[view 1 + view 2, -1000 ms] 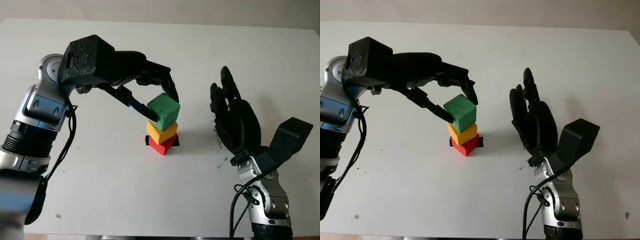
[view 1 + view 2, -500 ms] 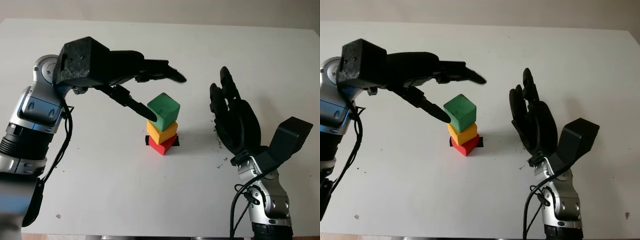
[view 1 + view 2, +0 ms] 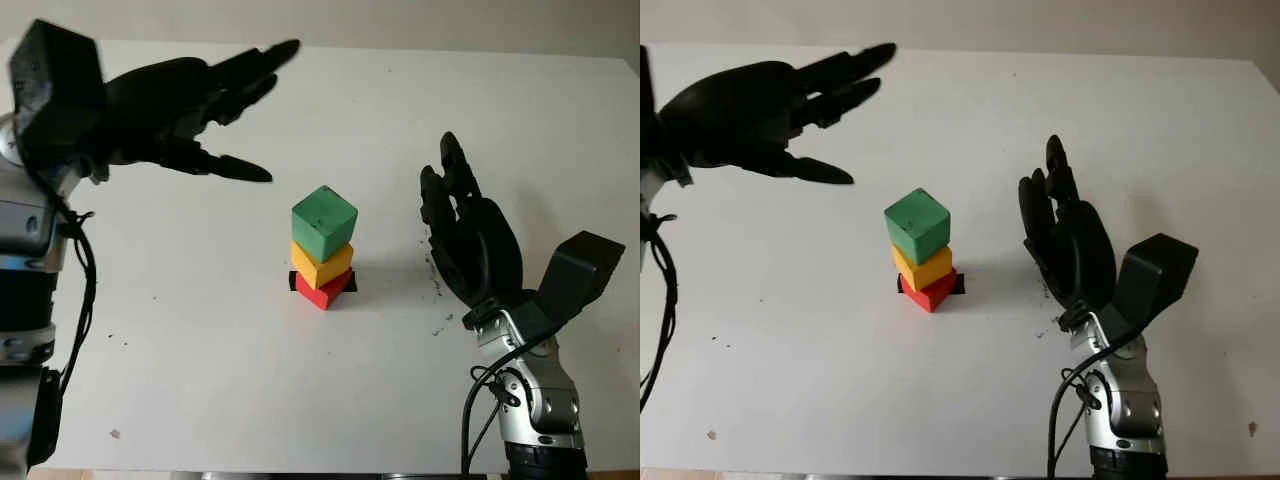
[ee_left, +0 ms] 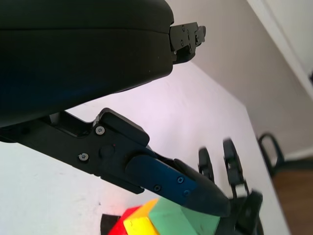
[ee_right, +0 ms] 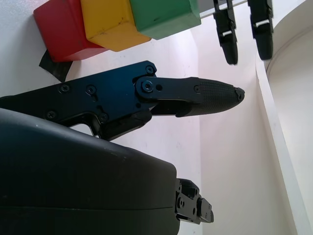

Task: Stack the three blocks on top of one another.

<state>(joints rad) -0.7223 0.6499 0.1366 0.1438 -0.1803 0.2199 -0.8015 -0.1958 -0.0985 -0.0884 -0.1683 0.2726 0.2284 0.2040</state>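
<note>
Three blocks standing stacked, green block (image 3: pixel 324 223) topping; left hand (image 3: pixel 165 100) hovering open, empty; right hand (image 3: pixel 468 245) idling open beside. Nothing remaining.

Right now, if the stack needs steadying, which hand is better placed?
The right hand, probably: it is open beside the green block, on the stack's right. The left hand, also open, is up and to the stack's far left.

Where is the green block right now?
The green block tops the stack mid-table in the left eye view, on the yellow block, with the open right hand beside it.
</note>
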